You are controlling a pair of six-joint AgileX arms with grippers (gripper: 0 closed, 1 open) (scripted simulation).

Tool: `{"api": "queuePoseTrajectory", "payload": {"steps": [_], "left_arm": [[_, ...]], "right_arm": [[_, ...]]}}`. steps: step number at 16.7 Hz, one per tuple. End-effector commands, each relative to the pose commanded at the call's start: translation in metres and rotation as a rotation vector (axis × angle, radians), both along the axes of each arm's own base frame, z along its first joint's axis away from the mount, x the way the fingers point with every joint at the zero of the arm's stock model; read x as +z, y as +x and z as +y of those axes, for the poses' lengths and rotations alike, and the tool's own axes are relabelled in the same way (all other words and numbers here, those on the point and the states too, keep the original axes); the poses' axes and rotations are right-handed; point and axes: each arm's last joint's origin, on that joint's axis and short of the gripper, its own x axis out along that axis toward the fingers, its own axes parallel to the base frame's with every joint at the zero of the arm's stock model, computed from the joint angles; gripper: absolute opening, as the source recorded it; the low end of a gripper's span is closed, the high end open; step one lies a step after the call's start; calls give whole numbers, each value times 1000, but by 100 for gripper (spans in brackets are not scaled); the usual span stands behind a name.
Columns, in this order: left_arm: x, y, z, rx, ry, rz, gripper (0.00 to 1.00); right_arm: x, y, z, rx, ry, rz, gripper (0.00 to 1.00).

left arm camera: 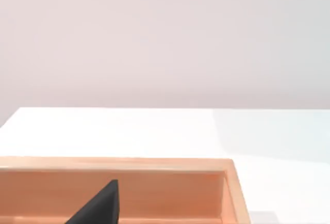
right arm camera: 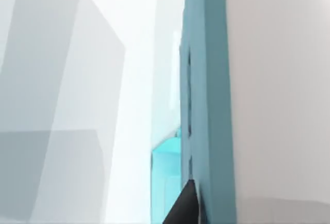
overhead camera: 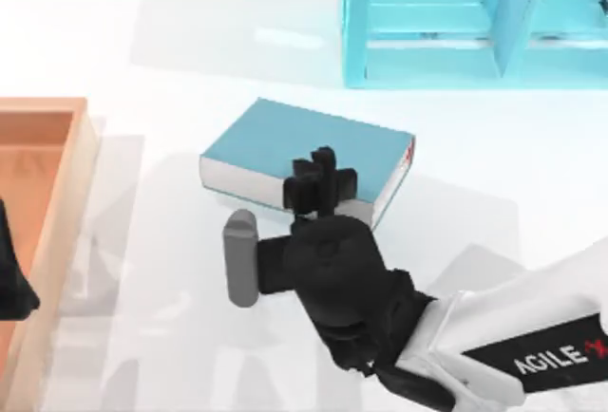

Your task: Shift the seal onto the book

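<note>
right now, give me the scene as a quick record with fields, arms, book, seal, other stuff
right hand: over the front edge of the book, arm reaching in from the table's right front
left hand: parked at the table's left, over the wooden tray
book: teal cover, lying flat mid-table, red at its right corner
seal: hidden, cannot tell whether it is held or placed
wooden tray: at the left edge
shelf unit: light blue, at the back right
</note>
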Motion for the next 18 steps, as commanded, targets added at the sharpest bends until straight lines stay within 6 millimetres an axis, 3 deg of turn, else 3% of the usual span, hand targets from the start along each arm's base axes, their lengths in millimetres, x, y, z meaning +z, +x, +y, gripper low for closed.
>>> {"api": "queuePoseTrajectory", "payload": {"steps": [5,18], "left_arm": [[0,0,0,0,0,0,100],[0,0,0,0,0,0,100]], "right_arm": [[-6,0,-1,-1,1,0,0],[-6,0,-1,-1,1,0,98]]}}
